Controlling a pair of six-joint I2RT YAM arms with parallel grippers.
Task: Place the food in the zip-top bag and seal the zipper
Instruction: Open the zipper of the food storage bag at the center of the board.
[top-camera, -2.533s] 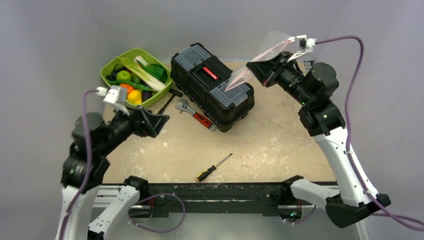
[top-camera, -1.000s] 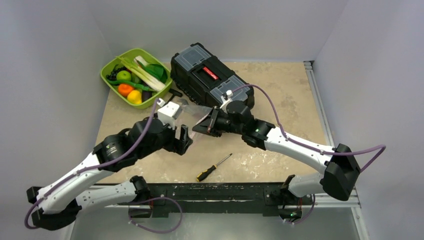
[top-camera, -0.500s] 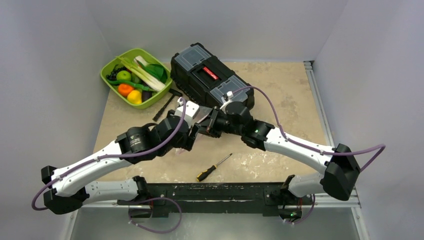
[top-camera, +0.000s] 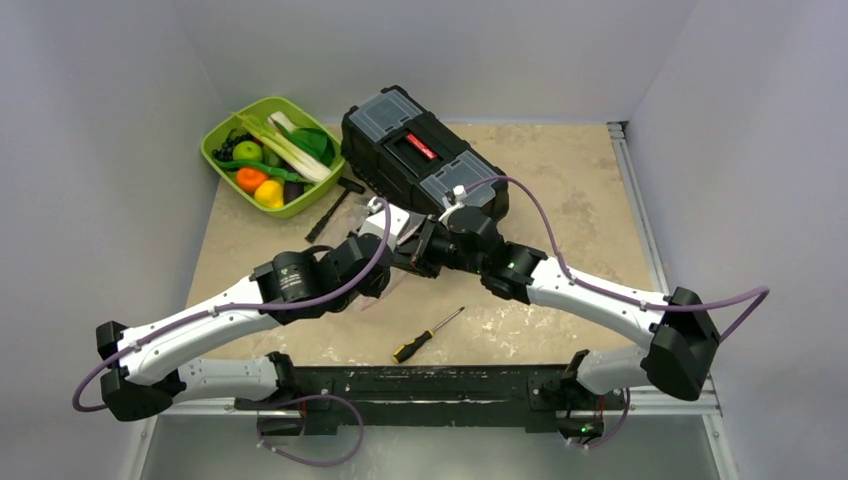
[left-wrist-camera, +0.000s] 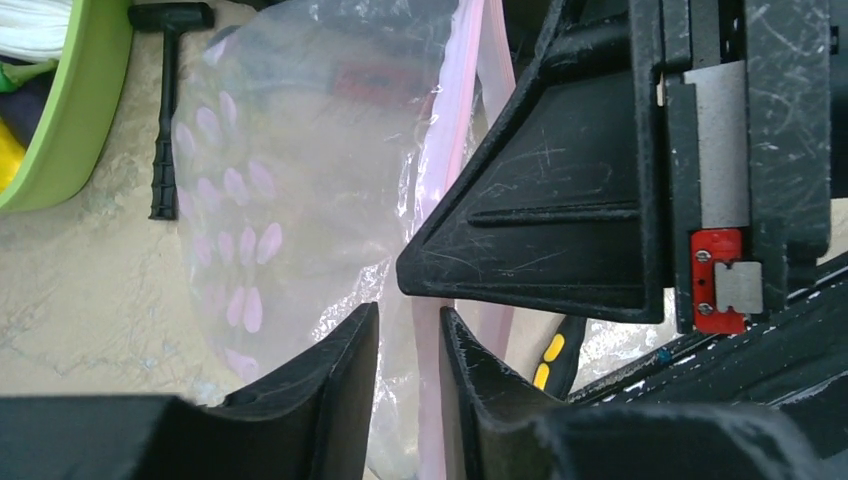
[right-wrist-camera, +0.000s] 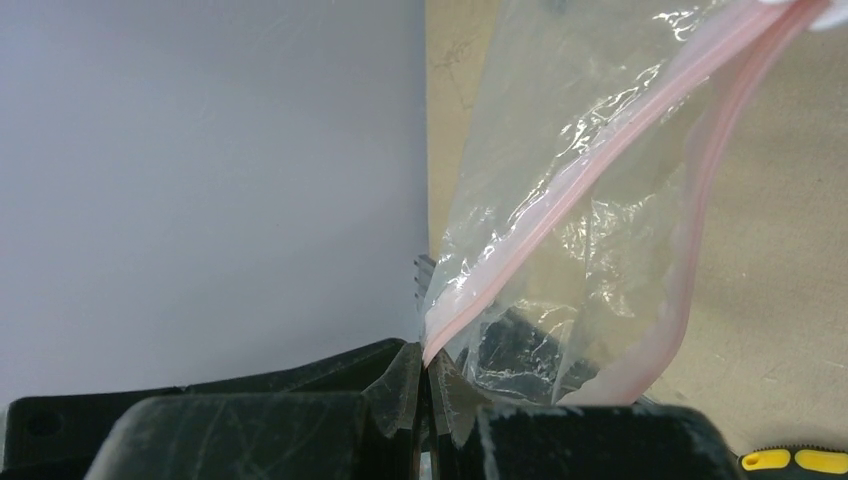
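Two claws meet just in front of the black toolbox (top-camera: 420, 160), with the zip-top bag (left-wrist-camera: 300, 150) between them. The right claw (right-wrist-camera: 425, 365) is pressed together, pinching the pink zipper (right-wrist-camera: 590, 180). The left claw (left-wrist-camera: 405, 320) has its fingers close on both sides of that strip; I cannot tell if they squeeze it. From above, the arms hide most of the bag. The food (top-camera: 268, 160) lies in a green tray (top-camera: 213, 148) left of the toolbox. The toolbox's red label (top-camera: 420, 148) is too small to read.

The zip-top bag (left-wrist-camera: 290, 180) is thin, clear plastic film, glossy and crinkled, with a smooth, translucent pink zipper (left-wrist-camera: 468, 110) strip. The right gripper (right-wrist-camera: 425, 375) is matt black plastic, finely scratched. At the lower left the table (left-wrist-camera: 80, 280) looks like mottled beige stone, beside a smooth, glossy lime-green plastic tray (left-wrist-camera: 60, 150).
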